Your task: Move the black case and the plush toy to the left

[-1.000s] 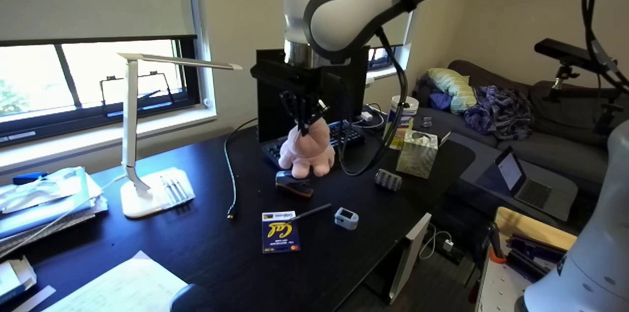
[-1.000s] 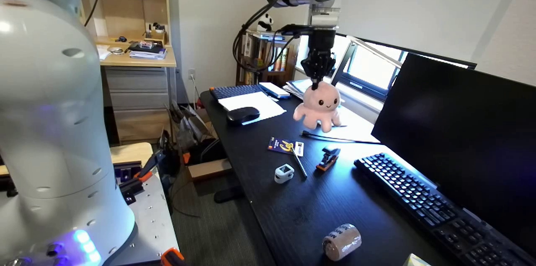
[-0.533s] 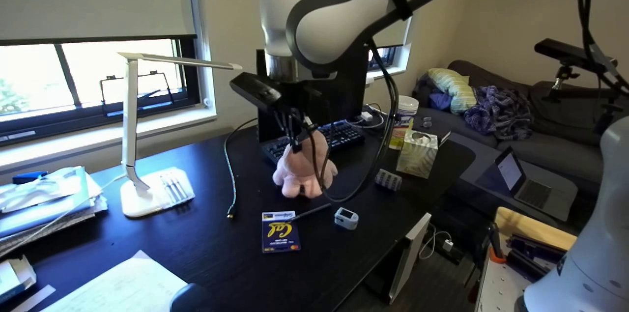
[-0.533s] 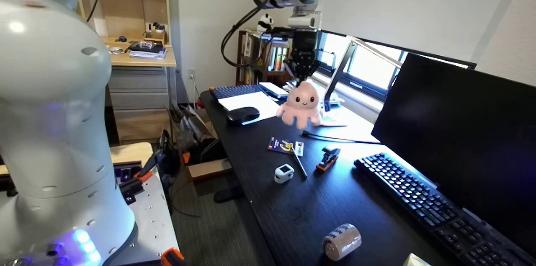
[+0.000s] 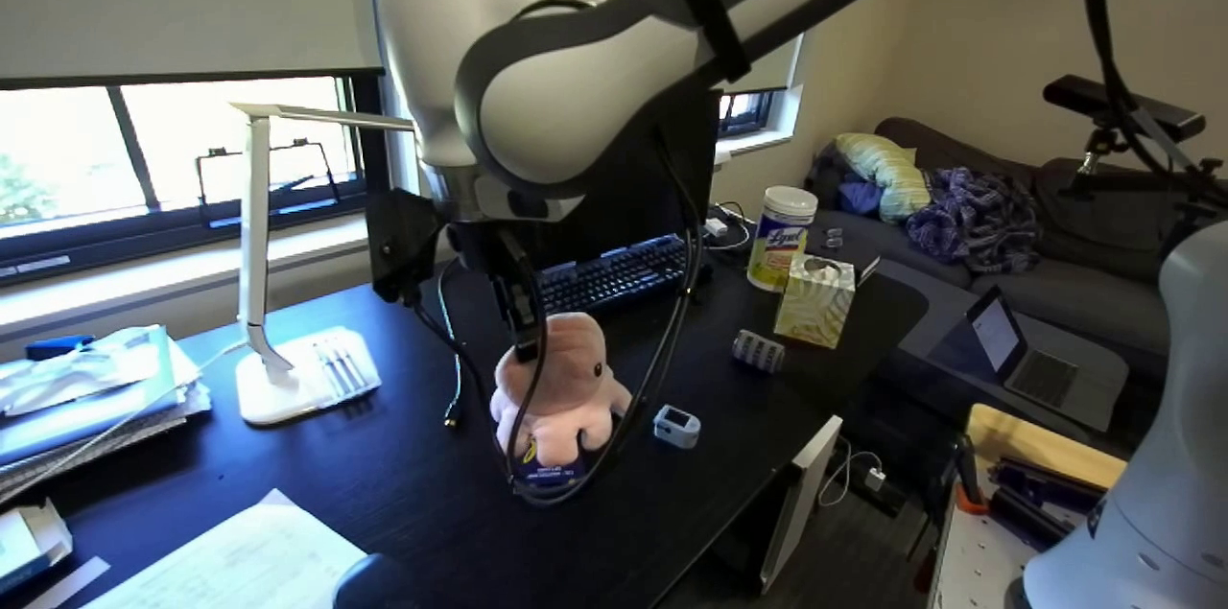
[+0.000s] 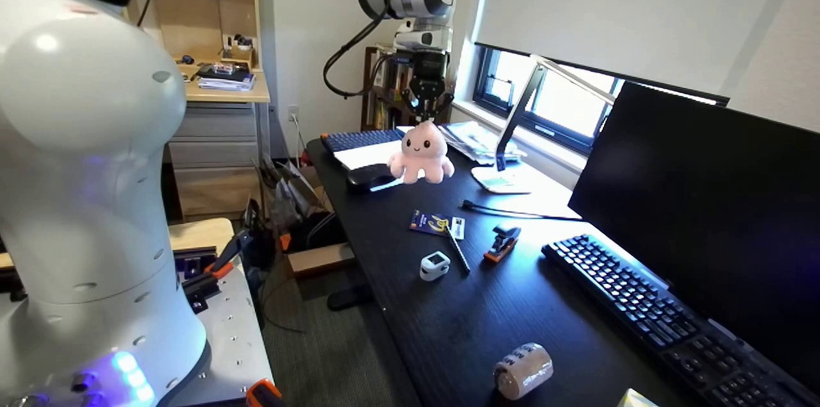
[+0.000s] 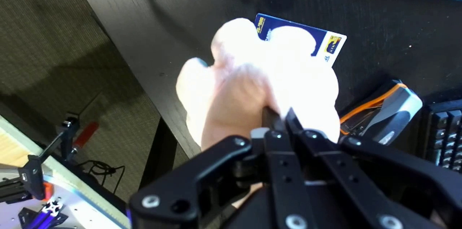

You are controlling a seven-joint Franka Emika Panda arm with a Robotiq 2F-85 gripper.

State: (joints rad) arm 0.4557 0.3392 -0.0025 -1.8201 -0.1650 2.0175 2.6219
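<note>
Indoors: black desk (image 5: 384,475) by window (image 5: 177,153), plush toy (image 6: 421,154) above, sofa (image 5: 1084,240) beyond.

Gap beneath plush toy (image 6: 423,156); desk (image 6: 461,323) bare between white device (image 6: 434,265) and roll (image 6: 522,370); lamp (image 5: 254,235), monitor (image 6: 692,202) block window (image 6: 565,109).

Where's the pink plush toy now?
The plush toy hangs from the gripper; in the wrist view, it's left of the stapler, partly hiding the blue card.
</note>
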